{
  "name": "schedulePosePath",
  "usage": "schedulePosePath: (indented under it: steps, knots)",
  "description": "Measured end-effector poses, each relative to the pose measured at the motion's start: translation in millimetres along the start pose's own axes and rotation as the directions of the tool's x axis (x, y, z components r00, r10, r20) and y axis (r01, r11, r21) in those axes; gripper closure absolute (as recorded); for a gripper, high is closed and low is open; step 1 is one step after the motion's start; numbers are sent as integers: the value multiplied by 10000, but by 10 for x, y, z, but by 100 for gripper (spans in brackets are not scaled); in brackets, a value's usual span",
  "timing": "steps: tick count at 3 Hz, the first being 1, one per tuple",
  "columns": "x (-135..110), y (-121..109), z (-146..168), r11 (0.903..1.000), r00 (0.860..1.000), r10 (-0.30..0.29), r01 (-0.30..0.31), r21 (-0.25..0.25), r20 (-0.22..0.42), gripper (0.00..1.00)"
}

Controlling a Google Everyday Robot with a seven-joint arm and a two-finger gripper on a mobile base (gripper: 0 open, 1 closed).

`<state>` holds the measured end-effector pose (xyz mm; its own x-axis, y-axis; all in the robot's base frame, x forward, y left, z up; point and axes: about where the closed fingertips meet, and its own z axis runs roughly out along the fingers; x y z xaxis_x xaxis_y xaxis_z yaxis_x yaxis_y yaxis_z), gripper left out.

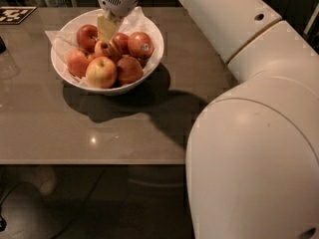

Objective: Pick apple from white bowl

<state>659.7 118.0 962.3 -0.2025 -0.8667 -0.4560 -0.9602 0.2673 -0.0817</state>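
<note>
The gripper is located over the middle of the white bowl, directly above the apple at the centre of the pile. Whether it is apart or together cannot be told. The apple is hemmed in by other apples, including a stickered red apple to its right. Crumpled paper lines the bowl, which stands on a grey table. The lower right of the view is blocked by the robot arm.

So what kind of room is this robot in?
Probably a kitchen or break room: a wide white bowl of red-orange apples sits on a smooth grey-brown table, and the robot's gripper reaches down into it.
</note>
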Motion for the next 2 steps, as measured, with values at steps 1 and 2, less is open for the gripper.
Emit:
schedulePosePath:
  steps: [1, 2]
  knots:
    - [0, 0, 0, 10000, 10000, 0, 0, 0, 0, 35]
    - [0, 0, 0, 10000, 10000, 0, 0, 0, 1, 12]
